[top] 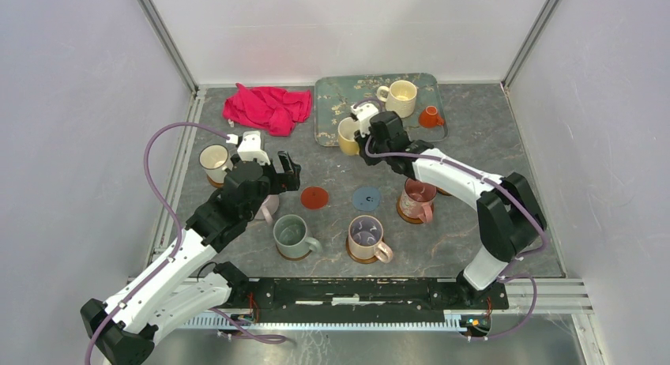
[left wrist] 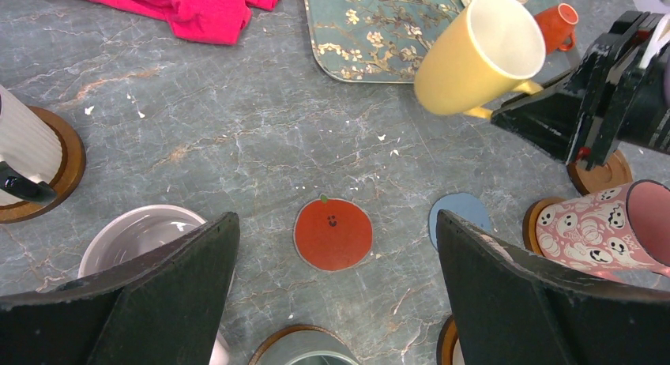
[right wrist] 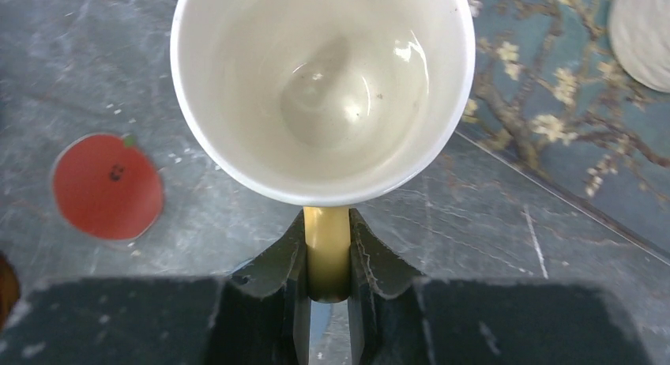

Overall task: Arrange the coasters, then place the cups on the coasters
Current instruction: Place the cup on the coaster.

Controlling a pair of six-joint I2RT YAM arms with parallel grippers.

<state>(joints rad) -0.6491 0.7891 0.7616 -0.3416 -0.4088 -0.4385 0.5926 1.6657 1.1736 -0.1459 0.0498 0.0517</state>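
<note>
Yellow cup is the one in play: your right tool has its fingers pinched in on the handle, which fills the narrow gap between them, and the cup hangs over the near left corner of the tray. It looks lifted clear, though how high above the counter you cannot tell. The cup is tipped, not upright: its mouth faces back along the tool, and the handle points straight into the grip. Three coasters lie bare, and all lie from the cup toward the arm bases. The blue coaster is almost straight back from the cup, on the right arm's side. The red coaster is back and to the left. Your left tool is spread as wide as it goes and holds nothing. It hovers to the left of the red coaster, which in its own wrist view sits between the two fingers. So the blue coaster looks like the easier target for your right arm, since its path is free of the other arm. Before you set the cup down you will probably need to bring its axis upright, so that the base meets the disc flat. The pink cup stands close to the right of the blue coaster, so watch your clearance there.
</note>
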